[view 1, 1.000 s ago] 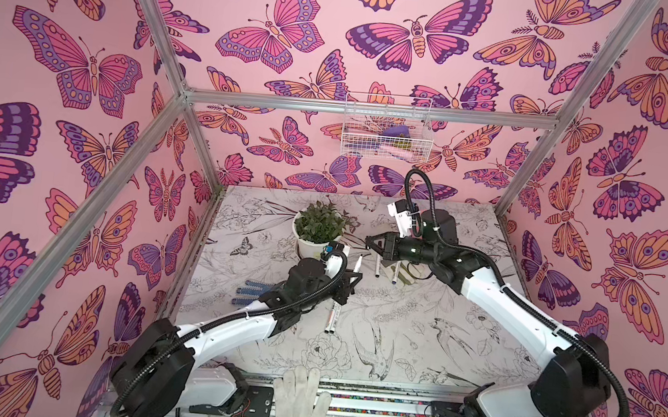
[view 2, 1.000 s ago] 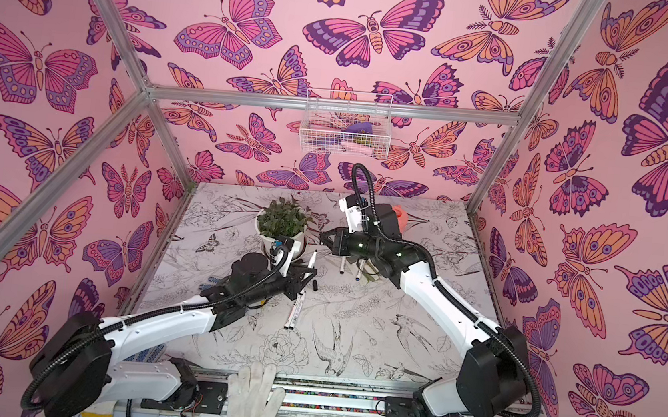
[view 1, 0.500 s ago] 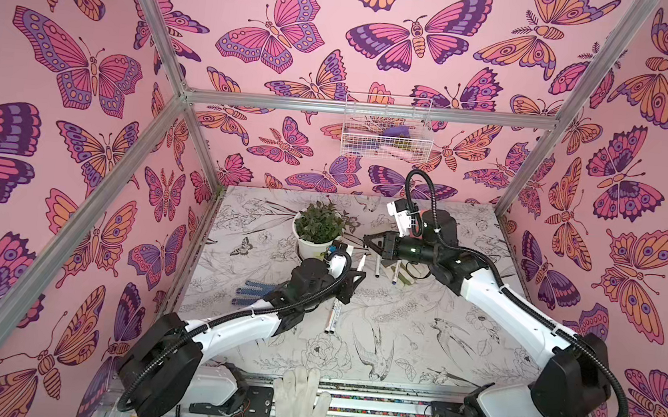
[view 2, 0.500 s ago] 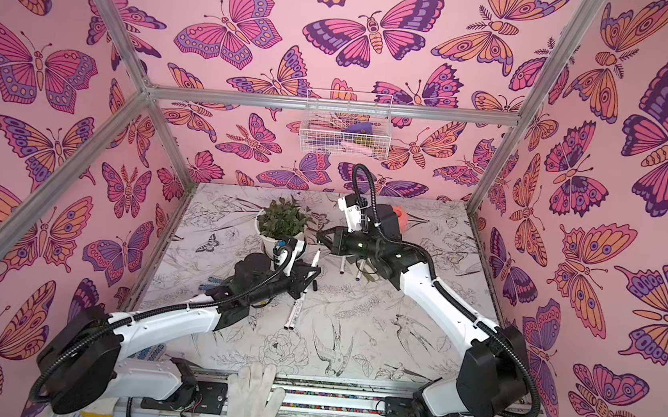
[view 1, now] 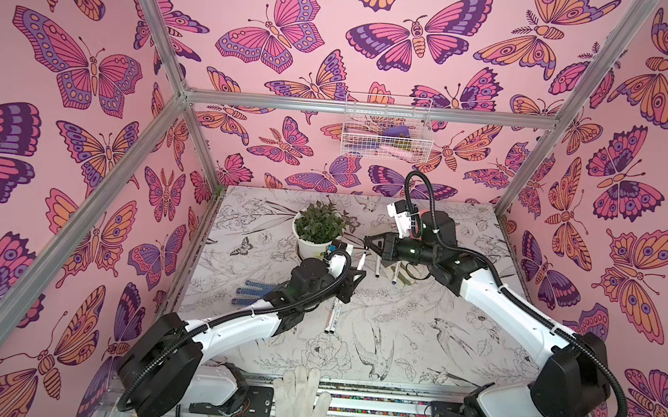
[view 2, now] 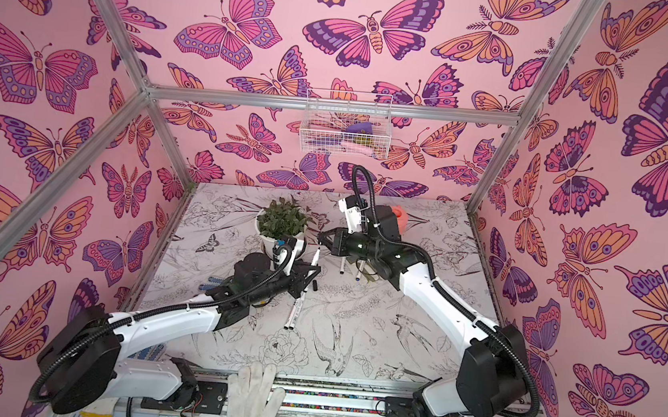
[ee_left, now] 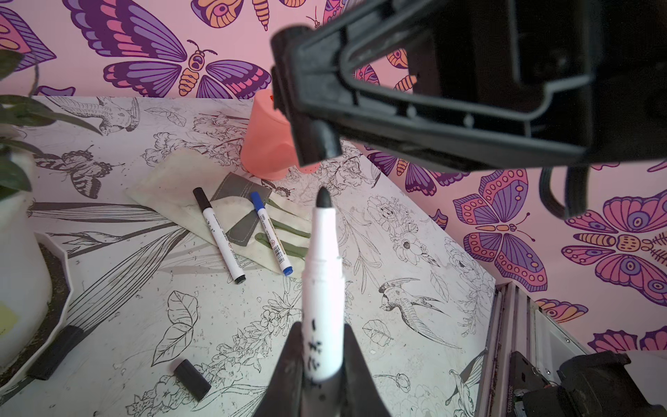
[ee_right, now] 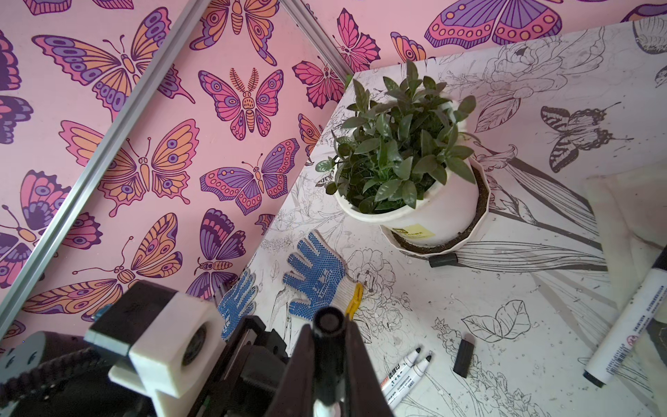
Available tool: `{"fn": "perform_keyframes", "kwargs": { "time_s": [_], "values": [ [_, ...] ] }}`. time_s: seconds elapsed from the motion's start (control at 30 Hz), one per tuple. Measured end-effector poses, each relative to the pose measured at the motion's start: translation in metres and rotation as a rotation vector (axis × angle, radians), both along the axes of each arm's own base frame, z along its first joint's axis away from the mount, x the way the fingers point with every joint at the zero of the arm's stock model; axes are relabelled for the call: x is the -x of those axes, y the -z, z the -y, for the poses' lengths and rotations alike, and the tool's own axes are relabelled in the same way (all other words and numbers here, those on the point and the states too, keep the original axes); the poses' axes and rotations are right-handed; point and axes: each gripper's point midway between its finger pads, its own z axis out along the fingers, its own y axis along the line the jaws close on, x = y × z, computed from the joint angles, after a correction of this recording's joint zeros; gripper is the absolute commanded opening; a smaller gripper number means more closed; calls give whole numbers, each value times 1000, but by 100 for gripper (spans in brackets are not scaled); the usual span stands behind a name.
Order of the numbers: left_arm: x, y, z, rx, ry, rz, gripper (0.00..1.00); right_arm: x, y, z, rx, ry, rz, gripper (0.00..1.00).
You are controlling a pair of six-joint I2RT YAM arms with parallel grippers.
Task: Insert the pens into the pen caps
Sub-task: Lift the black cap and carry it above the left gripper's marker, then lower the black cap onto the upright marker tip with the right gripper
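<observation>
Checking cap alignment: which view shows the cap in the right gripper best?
Left wrist: the black cap shows side-on, not yet on the held pen. Right wrist shows only its round end. In both top views it is too small to judge.

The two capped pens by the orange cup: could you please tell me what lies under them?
Both rest on a pale folded cloth with a grey patch; whatever lies beneath that cloth is hidden.

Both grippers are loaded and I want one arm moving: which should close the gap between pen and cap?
Probably left. The left gripper holds the pen, tip close to the cap in the right gripper but not touching, and the left wrist view shows both, so it can steer the tip in.
</observation>
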Motion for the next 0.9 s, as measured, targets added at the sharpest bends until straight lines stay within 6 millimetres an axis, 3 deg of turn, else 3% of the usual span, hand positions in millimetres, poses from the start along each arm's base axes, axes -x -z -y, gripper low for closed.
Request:
{"fn": "perform_keyframes", "kwargs": {
  "time_s": [0.63, 0.9],
  "values": [
    [-2, -3, 0, 10, -10, 11, 0, 4, 15, -6, 12, -22, -32, 2],
    [-2, -4, 4, 24, 10, 21, 0, 6, 10, -1, 14, -3, -15, 1]
  ]
}}
